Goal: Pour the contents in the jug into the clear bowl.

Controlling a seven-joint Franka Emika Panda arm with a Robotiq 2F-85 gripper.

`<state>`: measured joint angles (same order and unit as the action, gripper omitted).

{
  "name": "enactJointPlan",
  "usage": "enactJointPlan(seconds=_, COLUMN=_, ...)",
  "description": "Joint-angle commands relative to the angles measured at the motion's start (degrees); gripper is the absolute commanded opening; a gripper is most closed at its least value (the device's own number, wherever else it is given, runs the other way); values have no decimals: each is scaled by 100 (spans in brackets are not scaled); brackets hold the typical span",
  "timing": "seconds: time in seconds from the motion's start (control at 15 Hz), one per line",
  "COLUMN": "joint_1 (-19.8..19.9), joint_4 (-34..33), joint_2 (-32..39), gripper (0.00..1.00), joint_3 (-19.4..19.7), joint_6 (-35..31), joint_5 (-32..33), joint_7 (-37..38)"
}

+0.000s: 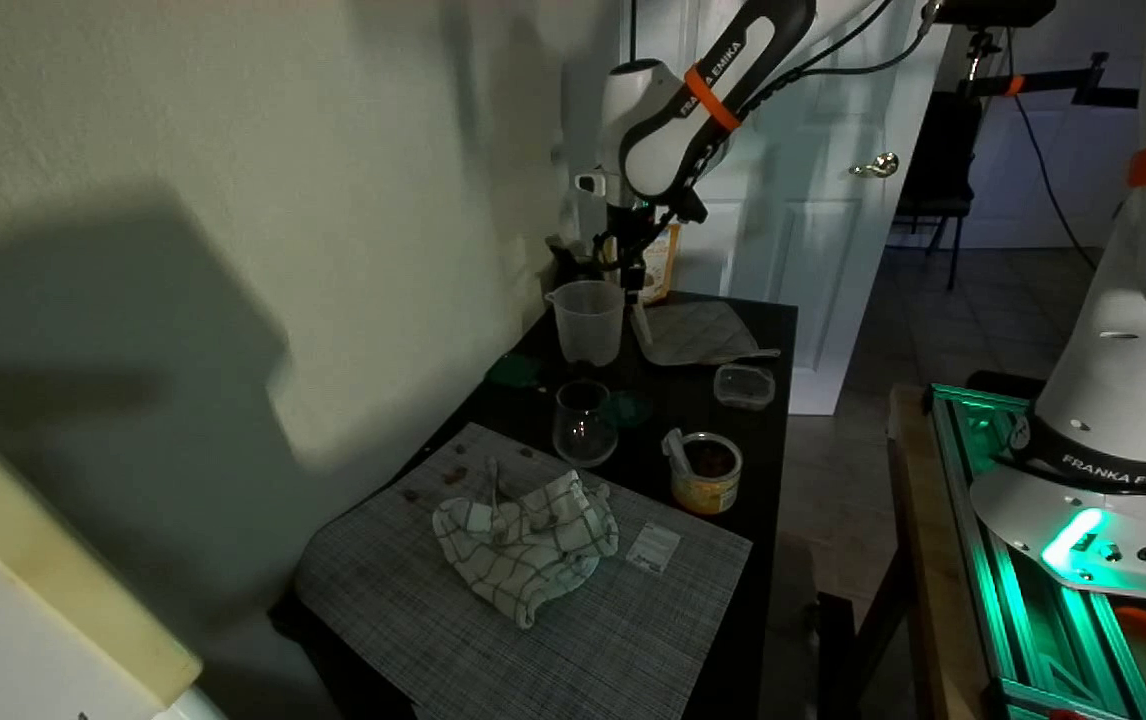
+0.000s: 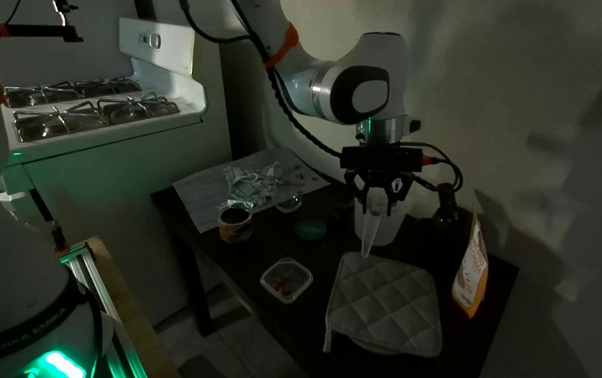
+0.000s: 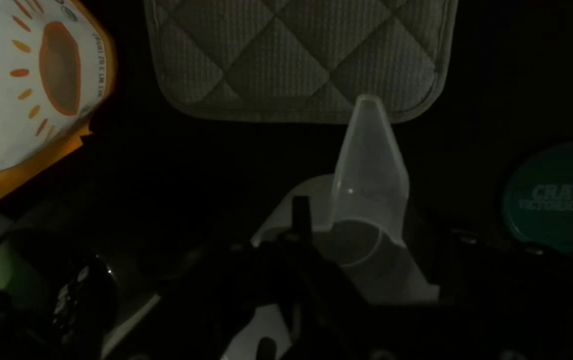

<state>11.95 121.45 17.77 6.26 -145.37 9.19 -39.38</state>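
A dim room surrounds the black counter. In an exterior view, the black two-fingered end effector hangs at the tapered handle of the translucent plastic jug, which stands just behind; whether it grips, I cannot tell. Likely light and slick, the jug suits a pinch high on the handle. The clear, low, squarish plastic bowl lies at eight o'clock.
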Motion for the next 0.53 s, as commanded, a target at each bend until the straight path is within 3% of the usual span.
enactJointPlan(seconds=0.0, joint_1=77, joint_4=-30, joint_2=-146, gripper=84, joint_3=-93, joint_6=225, joint_5=-56, joint_7=-129)
enactJointPlan(seconds=0.13, joint_1=-35, joint_4=272, joint_2=-661, gripper=100, joint_3=7, joint_6=293, joint_5=272, joint_7=-65)
enactJointPlan(seconds=0.4, joint_1=-134, joint_4=1061, joint_2=-2009, gripper=100, joint_3=85, joint_6=203, joint_5=1279, joint_7=-644)
enactJointPlan(seconds=0.47, joint_1=-122, joint_4=428, joint_2=-1197, gripper=100, joint_3=76, joint_6=209, joint_5=943, joint_7=-402)
